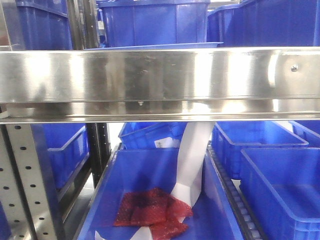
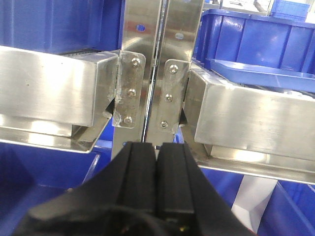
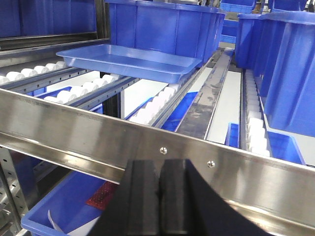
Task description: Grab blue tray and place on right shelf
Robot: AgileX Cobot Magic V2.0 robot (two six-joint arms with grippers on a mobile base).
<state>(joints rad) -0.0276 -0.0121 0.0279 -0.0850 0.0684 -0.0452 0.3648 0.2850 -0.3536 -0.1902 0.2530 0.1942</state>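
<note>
The right shelf [image 3: 147, 142] filled the views, its broad stainless front rail [image 1: 160, 82] running across the front camera and, in the right wrist view, crossing just beyond the pincer. Behind that rail lay rows of white rollers [image 3: 157, 101] forming the surface, and on them rested the blue tray [image 3: 130, 61], shallow and pale, level, its far side close against a deep blue bin [image 3: 162, 27]; only its front lip [image 1: 155, 46] showed above the rail in the front view. More dark blue bins [image 3: 290, 69] stood to the right. On the level below, a large blue bin [image 1: 150, 170] held a red mesh bag [image 1: 152, 210] and a white paper strip [image 1: 192, 160]. Perforated uprights [image 2: 162, 64] with small screws [image 2: 129, 91] joined the two shelf sections in the left wrist view. The right pincer [image 3: 161, 194] was pressed together, holding nothing, just short of the rail. The left pincer [image 2: 156, 167] was likewise pressed together and empty, facing the uprights.
</note>
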